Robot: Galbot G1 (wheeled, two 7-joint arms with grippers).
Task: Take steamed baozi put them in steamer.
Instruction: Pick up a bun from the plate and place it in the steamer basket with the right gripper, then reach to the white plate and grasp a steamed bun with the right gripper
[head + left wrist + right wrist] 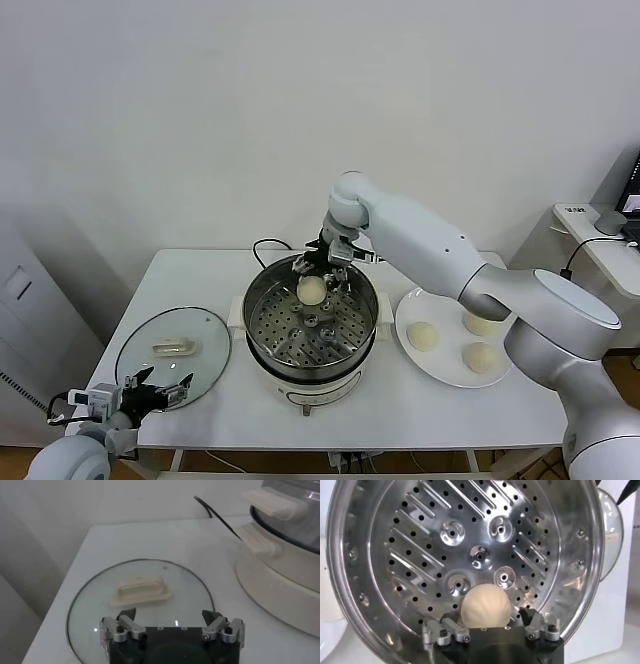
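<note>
The steamer (262, 305) stands mid-table, a shiny steel pot with a perforated tray (420, 545) inside. One cream-white baozi (312, 290) lies on the tray near the far wall. My right gripper (326, 262) hangs just over it, open. In the right wrist view the baozi (485, 607) sits between the spread fingers of that gripper (487, 619), with a gap on at least one side. Three more baozi (424, 336) (482, 323) (481, 357) rest on a white plate (450, 350) right of the steamer. My left gripper (152, 388) (169, 615) waits open at the front left.
A round glass lid (200, 340) with a cream handle (141, 590) lies flat left of the steamer, under the left gripper. A black cable (265, 245) runs behind the pot. The table's front edge is close to the lid. A side desk (600, 235) stands at the far right.
</note>
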